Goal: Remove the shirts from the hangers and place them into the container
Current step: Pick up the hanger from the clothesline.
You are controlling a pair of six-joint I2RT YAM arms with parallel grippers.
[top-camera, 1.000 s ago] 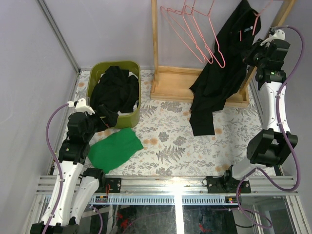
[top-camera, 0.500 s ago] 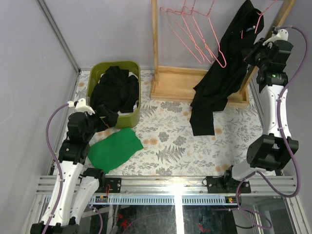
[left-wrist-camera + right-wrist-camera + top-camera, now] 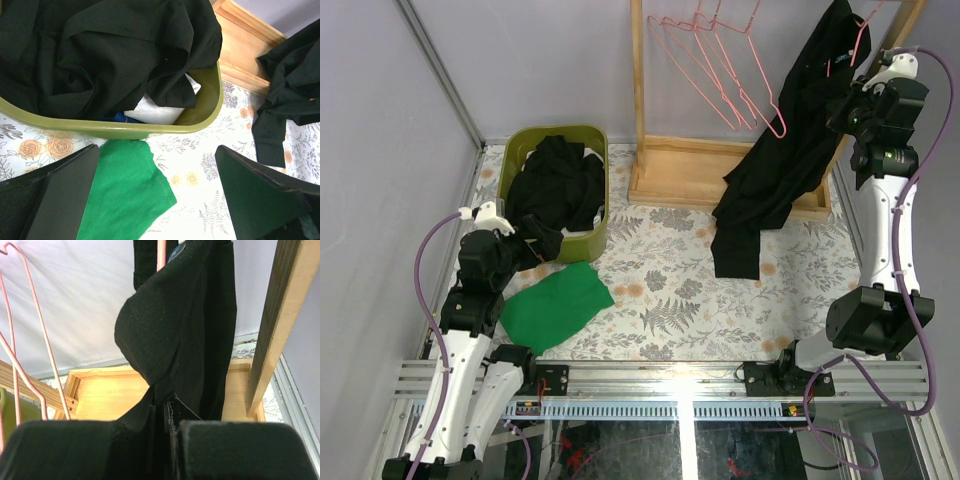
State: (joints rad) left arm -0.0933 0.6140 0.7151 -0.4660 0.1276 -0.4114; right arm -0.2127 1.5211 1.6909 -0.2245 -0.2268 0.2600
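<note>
Overhead, three bare hangers; one black shirt hanging.

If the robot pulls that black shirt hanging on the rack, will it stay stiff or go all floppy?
Probably floppy: the black shirt droops in long loose folds. It looks light, since a thin pink hanger carries it. Pulled by the right gripper, which pinches it, it might drag that hanger along.

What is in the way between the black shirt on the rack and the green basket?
The black shirt, pinched in the right gripper, hangs on its pink hanger. Between it and the basket hang empty hangers and stands the wooden rack post, so it likely must come forward first.
</note>
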